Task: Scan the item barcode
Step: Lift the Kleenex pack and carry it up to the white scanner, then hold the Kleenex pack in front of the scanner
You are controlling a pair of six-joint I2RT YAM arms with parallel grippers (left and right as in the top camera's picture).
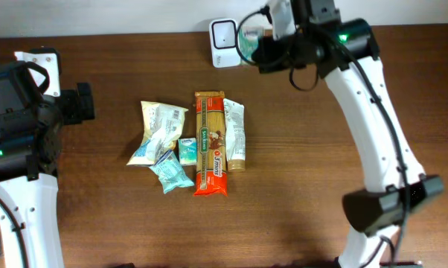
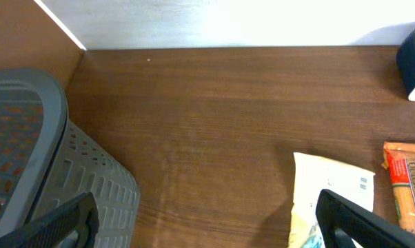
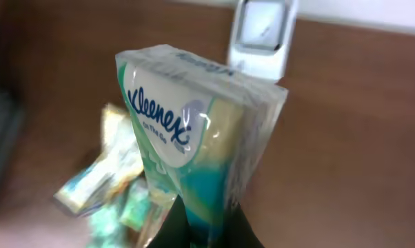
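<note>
On the far left, the left gripper (image 1: pixel 86 104) has its jaws wide apart and holds nothing. In the left wrist view a gray basket (image 2: pixel 28 138) sits just to its left.

In the middle of the table (image 1: pixel 298 149) is a small pile. I count five things in it:
- one cream bag (image 1: pixel 161 123)
- one little blue-green pack (image 1: pixel 170 171)
- one little green box (image 1: pixel 187 149)
- one long pasta packet (image 1: pixel 210 145)
- one white pouch (image 1: pixel 235 130)

Some of them touch or lie over each other.

At the far edge, a bit right of the pile, stands one white scanner (image 1: pixel 224 32).

Just right of the scanner is the tissue pack (image 3: pixel 194 138). It is up in the air, off the table. The right gripper (image 3: pixel 199 224) has its jaws squeezed shut on the bottom end of the pack. There is one tissue pack in the grip, and there are two grippers in all.

The pack is likely very light and soft, so it will squash if pinched hard. Its wrap is shiny, so it may slide in the jaws. I think holding it by one end is best, because that leaves the big flat sides free to face the scanner. A firm but gentle pinch should do. I cannot see the barcode here, so I cannot tell which side has it.
</note>
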